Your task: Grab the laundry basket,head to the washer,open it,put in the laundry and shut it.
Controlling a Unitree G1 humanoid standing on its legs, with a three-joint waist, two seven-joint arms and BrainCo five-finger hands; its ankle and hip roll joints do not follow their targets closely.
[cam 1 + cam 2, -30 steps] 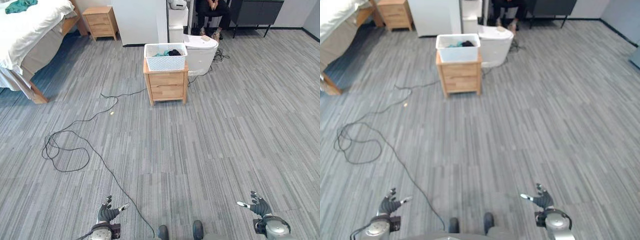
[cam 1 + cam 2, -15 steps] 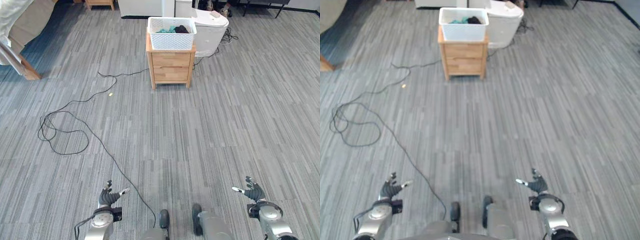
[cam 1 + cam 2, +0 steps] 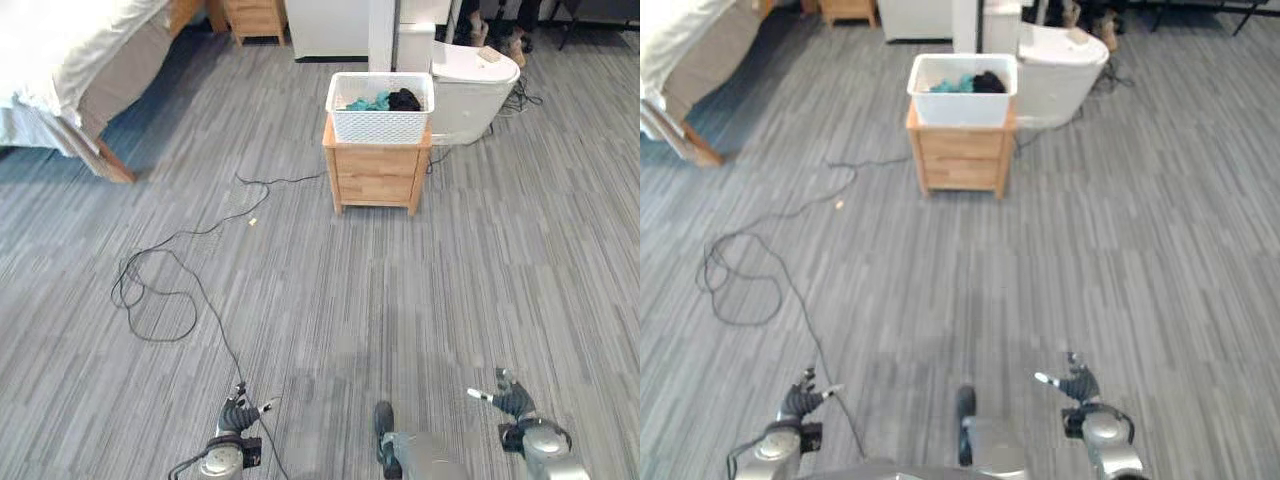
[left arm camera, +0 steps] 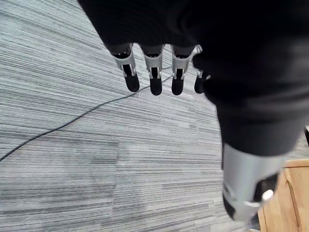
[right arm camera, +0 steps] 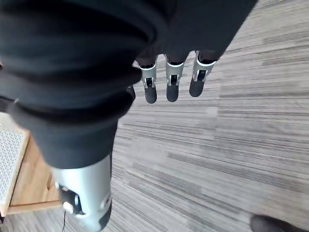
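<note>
Standing far across the room, a white perforated plastic laundry basket (image 3: 379,106) rests on top of a small light-wood nightstand with two drawers (image 3: 376,175). Teal and black clothes (image 3: 386,100) lie heaped inside the basket. Just beyond and to the right of the nightstand sits a white rounded toilet (image 3: 470,91) with a small tan object on its lid; the two look close together, though whether they touch cannot be told.

Both hands hang low at the near edge, well apart from the basket, and hold nothing. On the near left, the left hand (image 3: 240,414) has its fingers (image 4: 153,76) straight and lined up side by side, with the thumb standing off from them. On the near right, the right hand (image 3: 505,400) looks the same, its fingers (image 5: 173,79) extended in a row over the grey striped plank floor (image 3: 330,300).

At the far left stands a bed with a white cover and a wooden frame (image 3: 85,70). A second wooden nightstand (image 3: 255,17) sits at the far edge beside a white cabinet (image 3: 330,25). A person's shoes (image 3: 505,40) show at the far right, beyond the toilet.
</note>
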